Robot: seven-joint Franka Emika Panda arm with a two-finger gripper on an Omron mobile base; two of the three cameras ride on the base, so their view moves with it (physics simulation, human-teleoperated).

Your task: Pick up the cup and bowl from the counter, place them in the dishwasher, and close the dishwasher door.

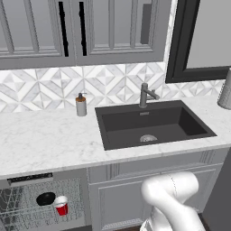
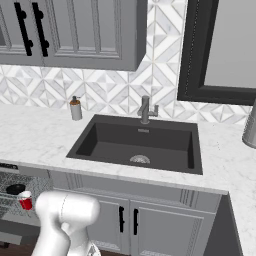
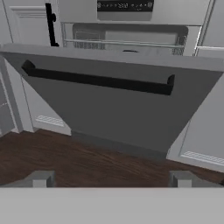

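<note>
The red cup [image 1: 61, 206] stands upright in the dishwasher [image 1: 28, 179] on its wire rack, right beside the black bowl [image 1: 45, 198]. From the right base view the cup [image 2: 25, 201] and bowl [image 2: 15, 189] sit at the far left edge. In the hand view the dishwasher door [image 3: 127, 113] is partly open and tilted, its black bar handle [image 3: 98, 81] facing me. My gripper [image 3: 112, 178] is low, in front of and below the door, open, with nothing between its fingers. The white marble counter [image 1: 49, 140] runs above the dishwasher.
A dark inset sink [image 1: 151, 124] with a faucet [image 1: 145, 94] sits in the counter, and a light grey soap dispenser [image 1: 81, 104] stands at the backsplash. Grey cabinet doors [image 2: 127, 220] lie under the sink. Dark wood floor [image 3: 78, 162] spreads below the door.
</note>
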